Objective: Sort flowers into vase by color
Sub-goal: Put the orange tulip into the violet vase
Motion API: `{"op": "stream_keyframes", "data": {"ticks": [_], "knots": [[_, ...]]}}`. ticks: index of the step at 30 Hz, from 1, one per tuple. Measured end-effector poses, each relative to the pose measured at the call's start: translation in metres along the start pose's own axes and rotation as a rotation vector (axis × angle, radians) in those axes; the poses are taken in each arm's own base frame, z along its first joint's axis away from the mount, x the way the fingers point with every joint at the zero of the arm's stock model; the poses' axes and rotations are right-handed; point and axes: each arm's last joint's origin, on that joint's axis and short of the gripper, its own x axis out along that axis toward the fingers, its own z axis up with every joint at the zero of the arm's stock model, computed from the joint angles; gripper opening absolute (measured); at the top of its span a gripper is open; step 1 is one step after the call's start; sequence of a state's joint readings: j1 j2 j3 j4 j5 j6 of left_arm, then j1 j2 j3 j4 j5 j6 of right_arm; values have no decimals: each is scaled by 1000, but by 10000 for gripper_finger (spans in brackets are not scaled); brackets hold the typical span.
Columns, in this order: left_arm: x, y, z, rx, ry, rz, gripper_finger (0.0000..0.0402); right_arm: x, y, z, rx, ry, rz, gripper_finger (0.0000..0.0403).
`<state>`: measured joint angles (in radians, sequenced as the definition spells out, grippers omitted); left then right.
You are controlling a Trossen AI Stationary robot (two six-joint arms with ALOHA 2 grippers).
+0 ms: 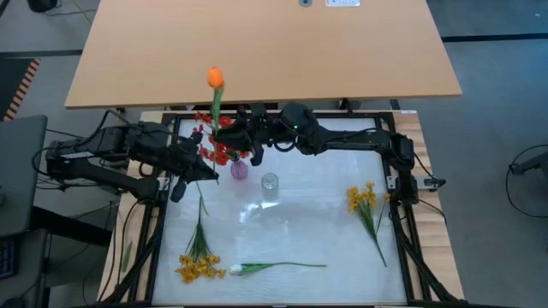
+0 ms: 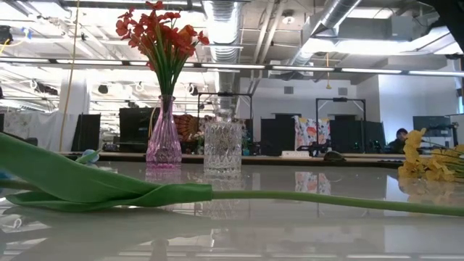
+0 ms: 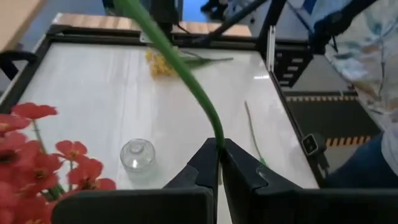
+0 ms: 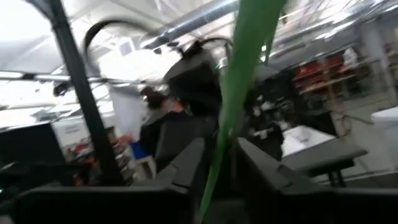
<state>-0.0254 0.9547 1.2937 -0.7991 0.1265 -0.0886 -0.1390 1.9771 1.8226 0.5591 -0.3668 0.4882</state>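
An orange tulip (image 1: 215, 78) stands raised over the table's far left part on a long green stem (image 1: 215, 111). My right gripper (image 1: 224, 134) reaches in from the right and is opening around that stem. My left gripper (image 1: 204, 174) is shut on the stem lower down, beside the pink vase (image 1: 239, 168). That vase holds the red flowers (image 1: 214, 147) by their stems. An empty clear vase (image 1: 270, 182) stands next to it. Yellow bunches (image 1: 364, 198) (image 1: 199, 267) and a white tulip (image 1: 236, 269) lie flat on the table. My left gripper (image 3: 219, 144) pinches the tulip's green stem (image 3: 214, 127) between its two fingertips, lying across it; the stem rises from the fingers in a curve, clear of the table. My right gripper (image 4: 221, 149) has the same stem (image 4: 233, 106) between its two fingers (image 4: 186, 165), across it; the stem runs on upward past them.
The white tulip's stem (image 2: 326, 201) and leaves (image 2: 72, 181) lie along the near edge. A black frame (image 1: 163, 214) borders the white table top. A wooden desk (image 1: 265, 43) stands beyond the far edge. A person (image 3: 373, 155) is beside the table's near side.
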Motion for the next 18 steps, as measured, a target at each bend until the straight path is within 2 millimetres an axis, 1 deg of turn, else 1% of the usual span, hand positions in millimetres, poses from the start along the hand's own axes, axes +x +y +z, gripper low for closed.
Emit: {"op": "stream_keyframes", "data": {"ticks": [5,9,13,18], "knots": [[-5,0,3,2,-44,8,0,3,6,-11,-19,89,79,192],[-9,-1,8,9,-109,1,0,6,12,-19,-51,132,87,230],[-7,-1,9,8,-113,0,0,8,18,-22,-91,135,104,240],[-6,-1,10,-8,-115,-3,0,9,21,-24,-113,134,113,221]]}}
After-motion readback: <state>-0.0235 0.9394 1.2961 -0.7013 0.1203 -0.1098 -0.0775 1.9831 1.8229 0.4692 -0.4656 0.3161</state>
